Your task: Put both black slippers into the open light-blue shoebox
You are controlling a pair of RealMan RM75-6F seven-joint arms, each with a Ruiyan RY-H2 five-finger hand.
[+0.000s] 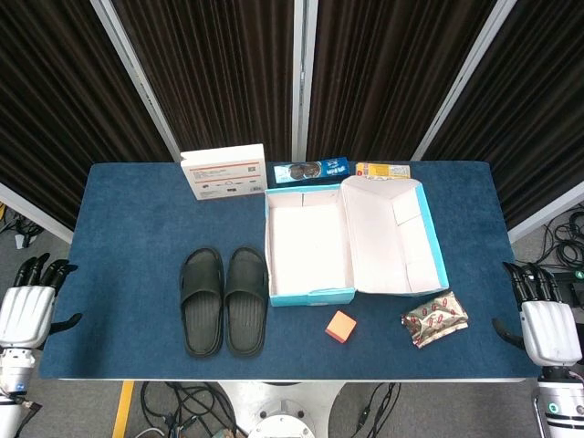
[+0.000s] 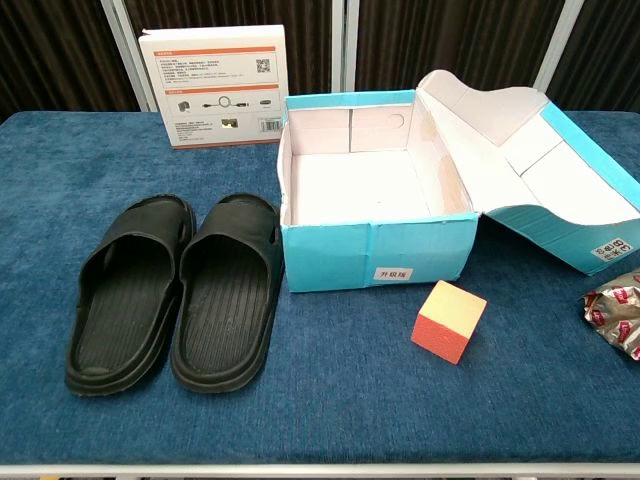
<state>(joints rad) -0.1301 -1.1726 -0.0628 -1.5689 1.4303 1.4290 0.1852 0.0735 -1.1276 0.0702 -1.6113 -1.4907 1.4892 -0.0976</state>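
Two black slippers lie side by side, soles down, on the blue table: the left slipper (image 1: 201, 301) (image 2: 130, 290) and the right slipper (image 1: 246, 298) (image 2: 227, 288), just left of the box. The open light-blue shoebox (image 1: 308, 294) (image 2: 375, 250) is empty, its lid (image 1: 394, 235) (image 2: 530, 170) folded out to the right. My left hand (image 1: 27, 306) hangs off the table's left edge, fingers apart and holding nothing. Off the right edge, my right hand (image 1: 546, 321) is likewise empty with fingers spread. Neither hand appears in the chest view.
An orange cube (image 1: 340, 326) (image 2: 449, 320) sits in front of the box. A foil snack packet (image 1: 434, 318) (image 2: 615, 312) lies at the right. A white carton (image 1: 224, 172) (image 2: 212, 86) and two snack packs (image 1: 312, 170) (image 1: 383, 170) stand along the back edge.
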